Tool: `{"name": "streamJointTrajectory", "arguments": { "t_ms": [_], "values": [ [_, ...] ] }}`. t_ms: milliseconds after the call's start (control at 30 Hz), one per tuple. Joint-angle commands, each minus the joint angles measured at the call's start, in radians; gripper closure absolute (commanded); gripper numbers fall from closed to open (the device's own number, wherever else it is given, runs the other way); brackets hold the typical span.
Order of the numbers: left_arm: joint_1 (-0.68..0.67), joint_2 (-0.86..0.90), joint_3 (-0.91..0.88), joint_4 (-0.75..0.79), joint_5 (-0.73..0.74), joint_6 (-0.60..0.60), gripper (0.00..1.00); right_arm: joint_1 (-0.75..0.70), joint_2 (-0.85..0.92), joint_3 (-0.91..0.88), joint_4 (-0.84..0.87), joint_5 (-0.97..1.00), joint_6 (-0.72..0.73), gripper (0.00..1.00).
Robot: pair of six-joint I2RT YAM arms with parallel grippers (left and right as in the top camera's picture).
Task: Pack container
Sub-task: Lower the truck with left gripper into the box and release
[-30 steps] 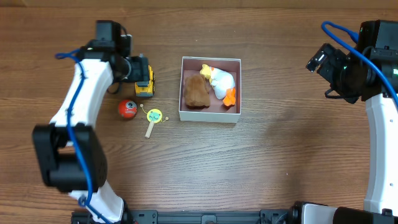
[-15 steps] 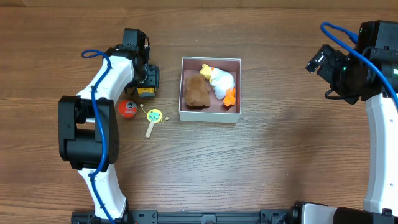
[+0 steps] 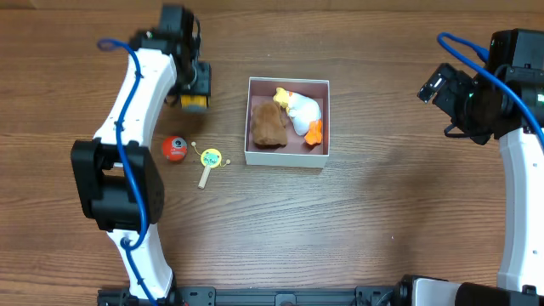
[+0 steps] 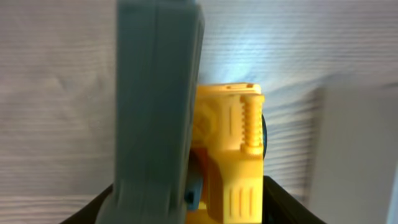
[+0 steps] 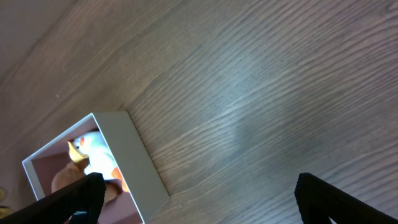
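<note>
Gripping yellow truck — left claw | paddle toy print unreadable

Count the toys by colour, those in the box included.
Brown: 1, the brown plush
White with orange: 1, the plush bird
Red: 1, the ball
Yellow: 2, the truck and the stick toy
Total: 5

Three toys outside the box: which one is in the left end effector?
The yellow toy truck, gripped by the left end effector. The red ball and the yellow stick toy lie loose on the table, left of the container.
</note>
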Motion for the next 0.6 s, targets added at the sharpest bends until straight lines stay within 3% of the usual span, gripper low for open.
{"name": "streamJointTrajectory", "arguments": {
  "t_ms": [0,67,133,167,233,300,367,467,567],
  "values": [
    [-0.074,-0.021,0.257,-0.15,-0.001,0.134,0.84,-0.002,0.0,-0.002,-0.005,-0.005,-0.019,0.0],
    [-0.127,-0.021,0.346,-0.224,0.013,0.242,0.94,-0.002,0.0,-0.002,-0.004,-0.005,-0.019,0.0],
    [-0.196,-0.021,0.389,-0.271,0.057,0.422,0.96,-0.002,0.0,-0.002,-0.005,-0.005,-0.019,0.0],
    [-0.217,-0.021,0.391,-0.279,0.066,0.476,0.96,-0.002,0.0,-0.002,-0.007,-0.005,-0.019,0.0],
    [-0.294,-0.02,0.389,-0.333,0.123,0.702,0.94,-0.002,0.0,-0.002,-0.014,-0.005,-0.019,0.0],
    [-0.356,-0.02,0.388,-0.38,0.149,0.85,0.86,-0.002,0.0,-0.002,-0.019,-0.005,-0.019,0.0],
    [-0.418,-0.02,0.379,-0.385,0.144,0.923,0.86,-0.002,0.0,-0.002,-0.026,-0.005,-0.022,0.0],
    [-0.468,-0.02,0.338,-0.346,0.144,1.03,0.96,-0.002,0.0,-0.002,-0.041,-0.005,-0.023,0.0],
    [-0.477,-0.02,0.257,-0.259,0.145,1.045,0.96,-0.002,0.0,-0.002,-0.049,-0.003,-0.026,0.0]
  ]
}}
